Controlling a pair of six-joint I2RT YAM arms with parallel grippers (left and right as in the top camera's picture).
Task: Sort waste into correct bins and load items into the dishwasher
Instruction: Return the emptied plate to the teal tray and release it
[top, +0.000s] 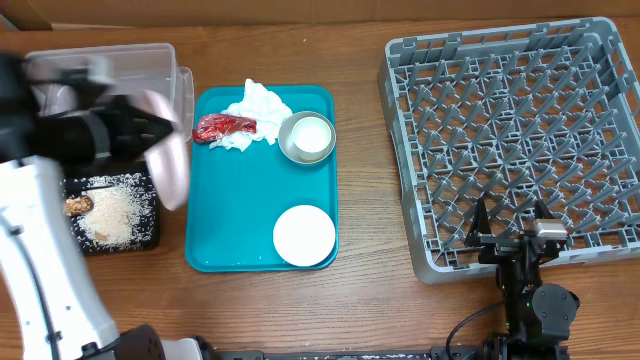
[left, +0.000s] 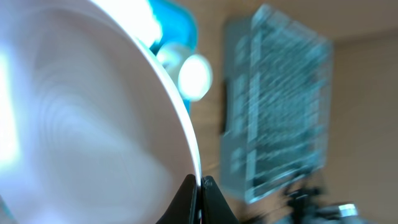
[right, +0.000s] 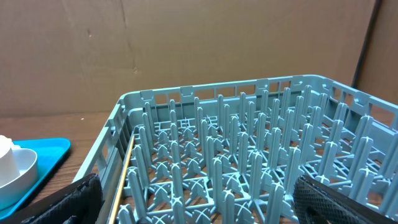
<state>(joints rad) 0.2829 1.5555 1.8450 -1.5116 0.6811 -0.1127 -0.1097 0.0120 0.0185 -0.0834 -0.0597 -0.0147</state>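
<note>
Standing on edge over the table's (top: 365, 200) left side, the plate (top: 176, 165) is shown blurred, its long axis running near to far and its faces turned left and right. It hangs over the gap between the black tray (top: 150, 240) and the teal tray (top: 215, 220), just right of the tub (top: 160, 60). The plate's rim is pinched between the closed jaws of the left gripper (left: 199, 185), its face seen broadly in the left wrist view. Rice (top: 115, 210) and a brown chunk (top: 78, 205) are seen in the black tray. On the teal tray, the napkin (top: 258, 103) and wrapper (top: 224, 127) lie at the far end beside the bowl (top: 288, 140), which holds the cup (top: 312, 135). The dish (top: 304, 236) lies at the near end. The right gripper (top: 510, 225) is held with jaws spread wide and empty at the near edge of the rack (top: 520, 110). A wide strip of table separates teal tray from rack.
</note>
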